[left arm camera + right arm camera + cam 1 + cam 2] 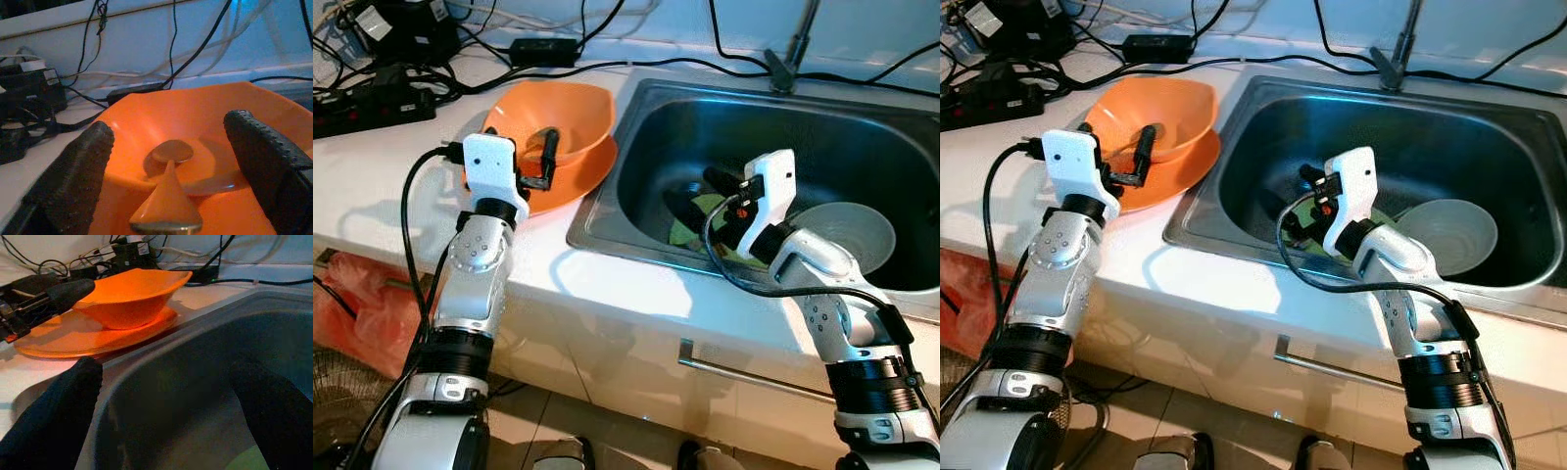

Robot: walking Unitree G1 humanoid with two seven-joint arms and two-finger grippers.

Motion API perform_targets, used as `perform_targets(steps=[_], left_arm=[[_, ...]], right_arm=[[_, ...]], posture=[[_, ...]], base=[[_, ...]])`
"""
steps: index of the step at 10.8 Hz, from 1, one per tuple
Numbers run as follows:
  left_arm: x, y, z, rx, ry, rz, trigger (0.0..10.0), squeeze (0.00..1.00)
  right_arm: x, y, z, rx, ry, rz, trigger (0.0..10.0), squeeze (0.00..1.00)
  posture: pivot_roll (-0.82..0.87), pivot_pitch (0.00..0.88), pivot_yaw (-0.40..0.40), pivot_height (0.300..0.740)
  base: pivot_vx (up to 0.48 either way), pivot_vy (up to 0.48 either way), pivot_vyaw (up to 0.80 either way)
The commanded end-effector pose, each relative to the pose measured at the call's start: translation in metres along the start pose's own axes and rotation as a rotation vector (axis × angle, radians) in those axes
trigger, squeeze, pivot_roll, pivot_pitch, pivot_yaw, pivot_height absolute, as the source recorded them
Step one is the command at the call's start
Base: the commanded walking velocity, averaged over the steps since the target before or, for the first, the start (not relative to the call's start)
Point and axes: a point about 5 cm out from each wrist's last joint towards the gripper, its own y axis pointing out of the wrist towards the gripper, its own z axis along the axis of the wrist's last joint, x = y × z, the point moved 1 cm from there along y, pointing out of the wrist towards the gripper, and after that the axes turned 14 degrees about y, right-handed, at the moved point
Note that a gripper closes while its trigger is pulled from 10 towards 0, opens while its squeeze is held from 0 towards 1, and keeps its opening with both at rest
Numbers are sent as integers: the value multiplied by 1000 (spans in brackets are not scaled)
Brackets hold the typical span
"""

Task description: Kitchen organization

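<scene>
My left gripper [166, 161] hangs wide open, empty, over the orange bowl [558, 117]; right gripper [171, 396] gapes empty inside the sink [862, 127].

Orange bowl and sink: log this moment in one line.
left gripper open over orange bowl | right gripper open in sink | spoon in bowl

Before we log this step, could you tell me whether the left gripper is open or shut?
Open. The left gripper has its two fingers spread apart over the orange bowl, nothing clamped between them.
</scene>
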Motion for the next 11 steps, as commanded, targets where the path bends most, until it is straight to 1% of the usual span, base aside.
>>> perform_targets(steps=[1,3,5,6,9,11], left_arm=[[-1,2,-2,-5,-19,-7,0,0],[1,2,-1,9,-41,-18,0,0],[4,2,-1,22,-50,-40,0,0],[5,2,1,34,-64,-49,0,0],[5,2,3,48,-68,-53,0,0],[6,0,1,48,-68,-52,0,0]], right_arm=[[-4,-1,1,-6,3,30,10000,1000],[-7,-8,-1,-42,3,76,10000,1000],[-5,-11,-3,-54,4,71,10000,1000],[-6,-12,-4,-58,5,74,10000,1000],[-8,-12,-6,-68,7,79,10000,1000],[-14,-9,-8,-69,11,93,10000,1000]], posture=[[44,104,54,740],[41,103,55,740],[38,104,57,740],[39,104,57,740],[40,103,59,740],[40,103,58,740]], base=[[0,0,0],[0,0,0],[0,0,0],[0,0,0],[0,0,0],[0,0,0]])
